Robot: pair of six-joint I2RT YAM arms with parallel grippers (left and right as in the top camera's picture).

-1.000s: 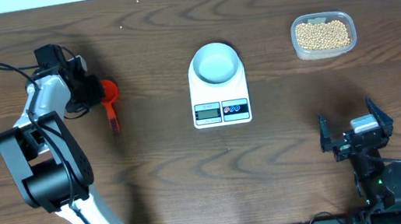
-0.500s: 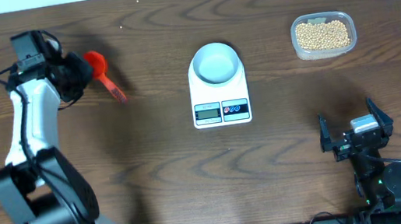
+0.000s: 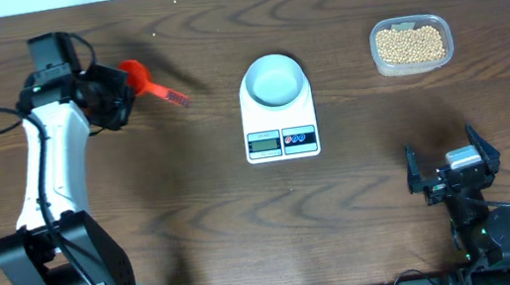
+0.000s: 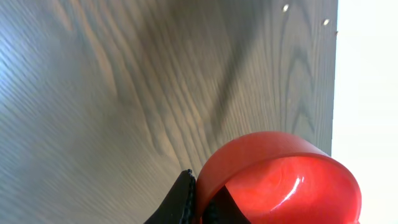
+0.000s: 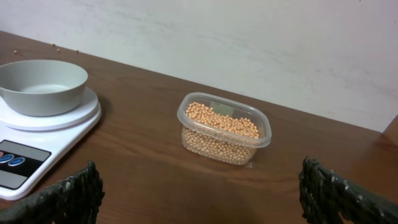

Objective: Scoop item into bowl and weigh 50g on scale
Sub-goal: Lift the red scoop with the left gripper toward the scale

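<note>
My left gripper [image 3: 121,89] is shut on a red scoop [image 3: 140,76] at the far left of the table, and the scoop's handle points right toward the scale [image 3: 279,124]. In the left wrist view the scoop's empty red cup [image 4: 280,183] fills the lower right, pinched beside a black finger [image 4: 180,202]. The pale bowl [image 3: 273,80] sits empty on the white scale. The tan beans [image 3: 410,42] fill a clear tub [image 5: 224,127] at the far right. My right gripper [image 3: 451,171] stands open near the front right edge, holding nothing.
From the right wrist, the bowl [image 5: 40,84] on the scale [image 5: 37,134] lies to the left, with bare brown wood between my open fingers. A pale wall runs along the table's far edge. A black rail lines the front edge.
My left arm has swung up and to the right with the red scoop, whose handle turned from pointing toward the front to pointing right. The right arm has not moved.
</note>
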